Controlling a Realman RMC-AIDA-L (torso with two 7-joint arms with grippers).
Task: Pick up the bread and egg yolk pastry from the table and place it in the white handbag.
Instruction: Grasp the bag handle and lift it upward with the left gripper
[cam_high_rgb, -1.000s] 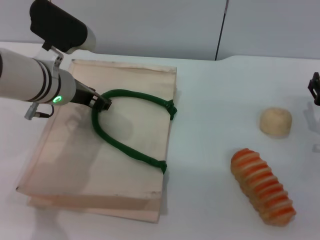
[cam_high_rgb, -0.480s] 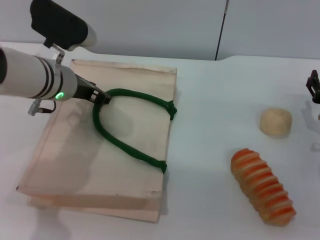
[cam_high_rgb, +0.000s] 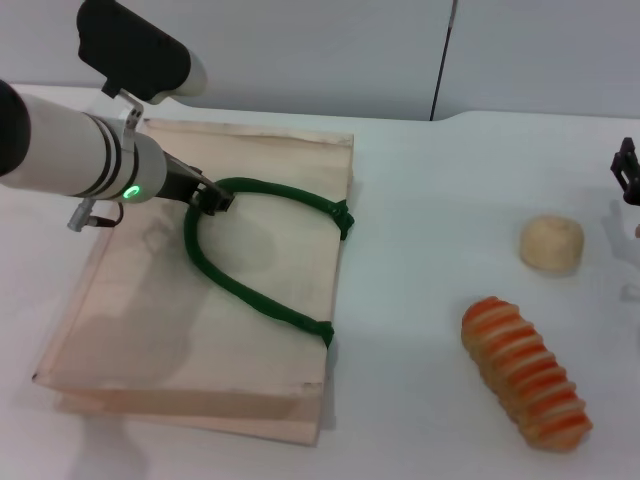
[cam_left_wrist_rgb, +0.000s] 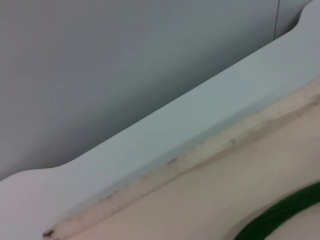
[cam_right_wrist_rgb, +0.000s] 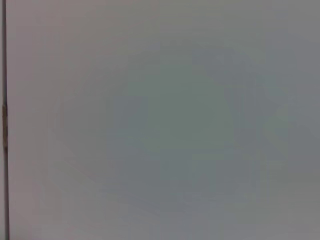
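White tabletop: the bag lies flat, bread and pastry well apart to its right, neither bagged yet. Left gripper is at the green handle, still part open; right gripper waits at the edge, fingers unreadable.

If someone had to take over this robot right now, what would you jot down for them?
Left gripper: at the green rope handle on the white handbag; grip unclear.
Right gripper: at the table's right edge, idle.
The handbag lies flat on the table. The egg yolk pastry and the bread sit on the table to its right.
Done: nothing bagged.
Left: open the bag, put both in.
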